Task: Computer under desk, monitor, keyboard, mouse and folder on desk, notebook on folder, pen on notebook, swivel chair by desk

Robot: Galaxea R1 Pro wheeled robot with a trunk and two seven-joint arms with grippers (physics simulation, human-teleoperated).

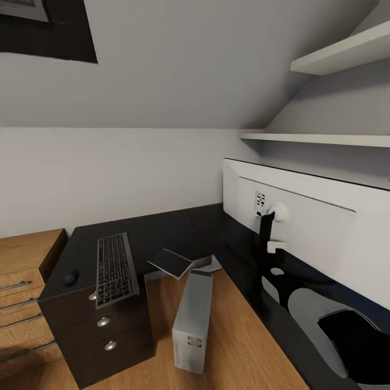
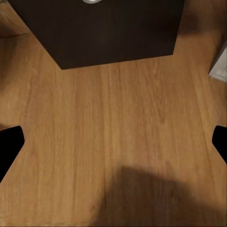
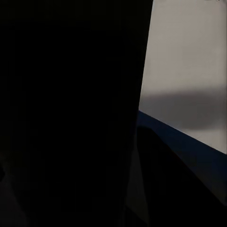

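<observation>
**L-shaped desk seen from its inner corner, monitor's back to the camera**

Landmark = the L-shaped glossy black desk (image 1: 162, 227), biggest thing in the head view. It wraps the room corner, one wing along the far wall, the other running toward the camera on the right.

Next in size: the wide flat monitor (image 1: 303, 227) stands on the desk's right wing, its white rear panel facing the camera, black stand and port block visible at the back.

The black three-knob drawer unit (image 1: 103, 330) sits under the desk's left end; the left wrist view shows its dark front w/ one silver knob above wooden floor (image 2: 113, 132).

The light grey box-shaped computer tower (image 1: 192, 322) stands upright on the floor in the desk's inner angle, just beside the drawer unit, at the desk's edge rather than fully beneath the top.

The slim silver-grey keyboard w/ dark keys (image 1: 115, 268) lies on the desk's left end, its near end overhanging the front edge above the drawers.

A thin flat black notebook (image 1: 172, 262) overhangs the desk's inner edge, tilted, right of the keyboard.

The small black rounded mouse (image 1: 70, 277) rests on the desk's far-left edge, near the keyboard but apart from it.

Left gripper (image 2: 113, 146): dark fingertips at both picture edges, jaws spread wide, nothing between, over bare floor. Right gripper: wrist view mostly black, can't tell its jaws
</observation>
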